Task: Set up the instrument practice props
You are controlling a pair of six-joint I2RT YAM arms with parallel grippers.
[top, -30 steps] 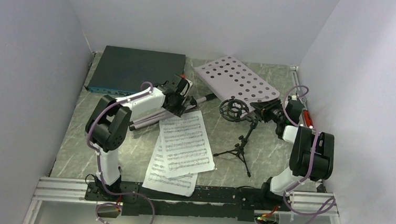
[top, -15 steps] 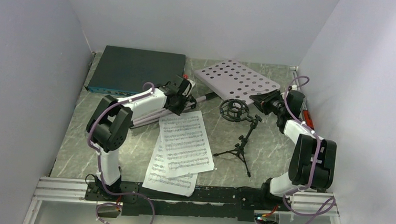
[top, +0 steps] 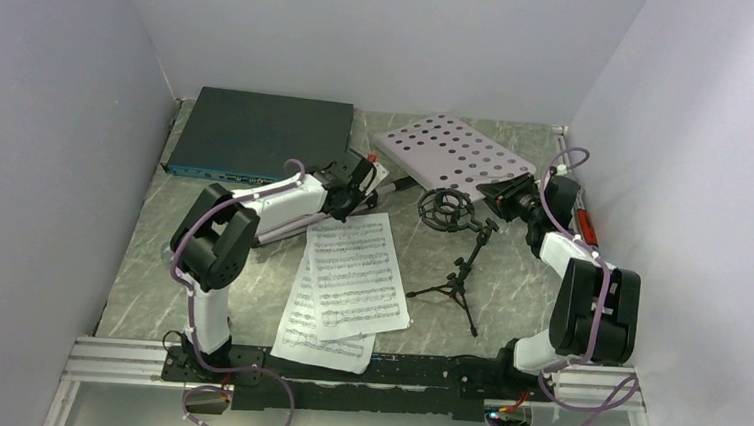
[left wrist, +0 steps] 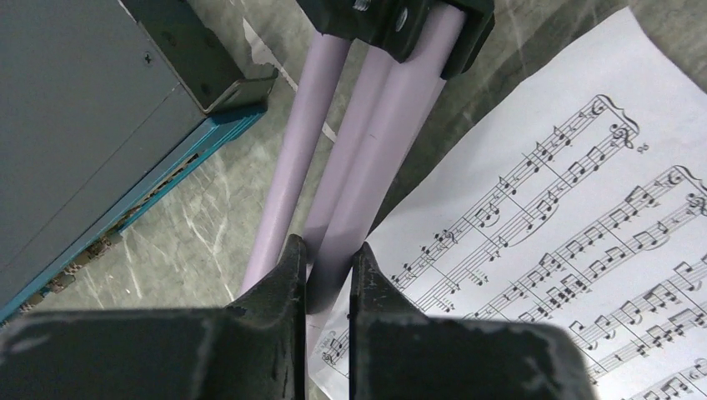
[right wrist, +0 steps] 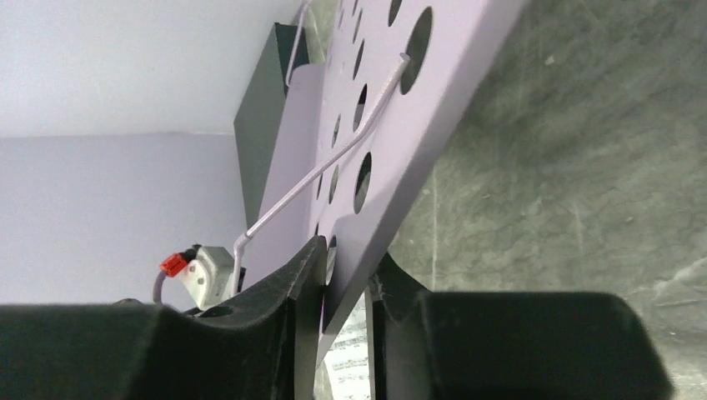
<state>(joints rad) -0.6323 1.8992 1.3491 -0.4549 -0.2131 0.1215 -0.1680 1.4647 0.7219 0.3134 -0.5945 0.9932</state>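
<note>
Music stand (top: 455, 150): your left gripper (left wrist: 327, 267) pinches one folded leg (left wrist: 383, 142), your right gripper (right wrist: 346, 275) pinches the tray edge (right wrist: 417, 142); uneven lifting could twist it free.

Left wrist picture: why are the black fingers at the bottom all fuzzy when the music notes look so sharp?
In the left wrist view the left fingers sit right by the lens, so they blur, while the sheet music farther off is crisp; in the right wrist view the right fingers blur likewise, dark against the music stand; the top view is sharp and evenly lit.
</note>
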